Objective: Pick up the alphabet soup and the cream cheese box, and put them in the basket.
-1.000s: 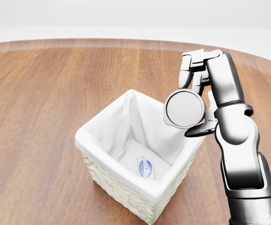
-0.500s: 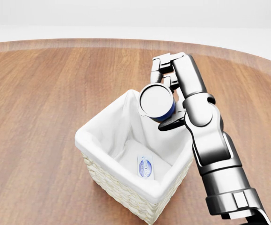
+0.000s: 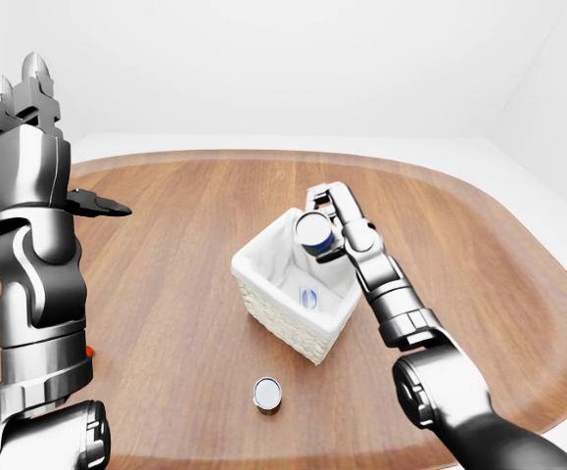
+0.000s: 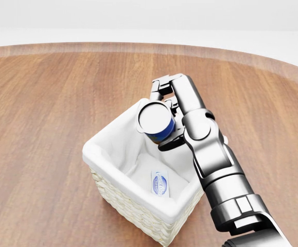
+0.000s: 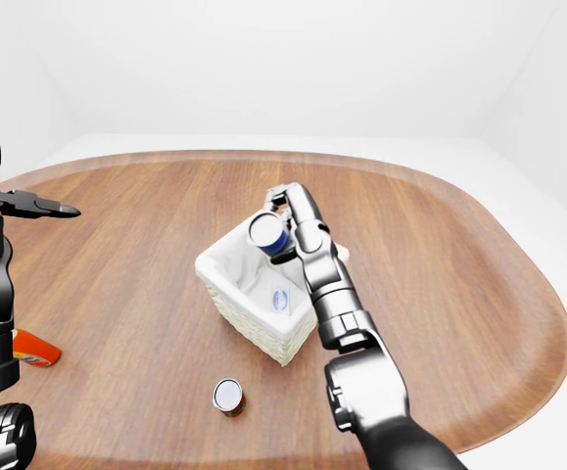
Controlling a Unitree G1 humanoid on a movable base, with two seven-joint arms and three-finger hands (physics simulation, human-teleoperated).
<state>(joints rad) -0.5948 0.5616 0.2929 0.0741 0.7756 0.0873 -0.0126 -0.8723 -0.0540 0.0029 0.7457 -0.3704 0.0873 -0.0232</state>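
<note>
Wood-grain table (image 4: pixel 46 113), satin. Woven wicker basket (image 4: pixel 123 205), white cloth liner. Glossy metal right hand (image 4: pixel 164 116), shiny-lidded alphabet soup (image 4: pixel 155 121).

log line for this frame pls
right hand: shut on alphabet soup, above basket | cream cheese box: in basket | left hand: raised, open

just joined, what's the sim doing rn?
The right hand has its fingers closed round the alphabet soup can, held over the open basket. The cream cheese box already lies inside. The left hand is raised, empty. Another can stands on the table.
</note>
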